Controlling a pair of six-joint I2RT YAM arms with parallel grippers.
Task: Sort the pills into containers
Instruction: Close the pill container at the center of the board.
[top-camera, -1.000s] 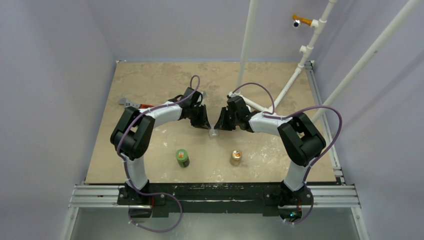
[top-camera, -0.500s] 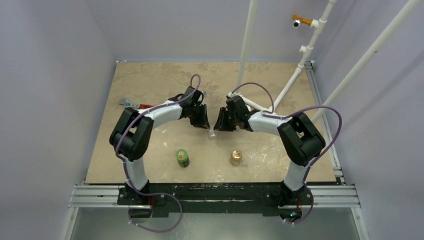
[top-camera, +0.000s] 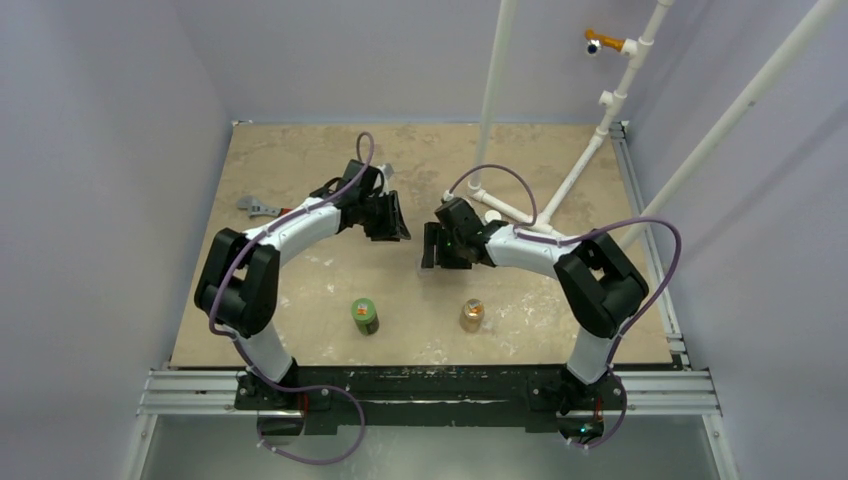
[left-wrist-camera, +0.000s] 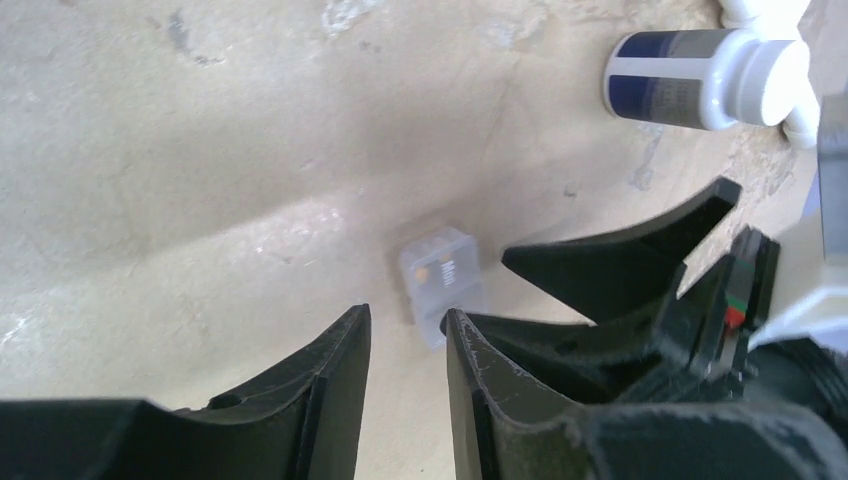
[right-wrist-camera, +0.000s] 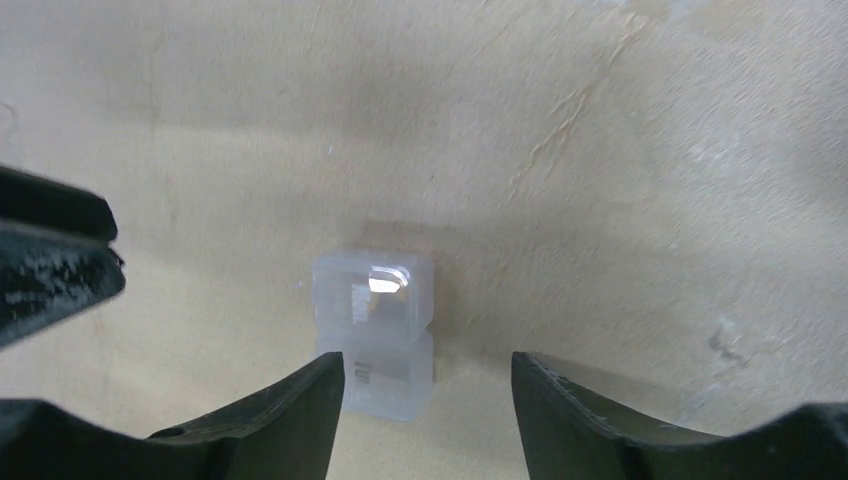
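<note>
The container, a small clear plastic case (top-camera: 427, 266), lies flat on the tan table. In the left wrist view the case (left-wrist-camera: 443, 280) holds a tiny tan bit, apparently one of the pills (left-wrist-camera: 424, 272). My left gripper (top-camera: 390, 226) hangs up-left of the case, apart from it, and is open (left-wrist-camera: 408, 320) by a narrow gap with nothing in it. My right gripper (top-camera: 432, 256) hovers at the case's right side. It is open wide (right-wrist-camera: 428, 368), and the case (right-wrist-camera: 375, 325) lies just inside its left finger, not clamped.
A green bottle (top-camera: 364, 315) and a tan-orange bottle (top-camera: 471, 315) stand nearer the arm bases. A dark bottle with a white cap (left-wrist-camera: 700, 85) stands by the white pipes (top-camera: 560, 190). A grey tool (top-camera: 258, 208) rests at the far left.
Both grippers have opened and let go of the case. The left arm has drawn back up and to the left. The right gripper has shifted slightly left over the case.
</note>
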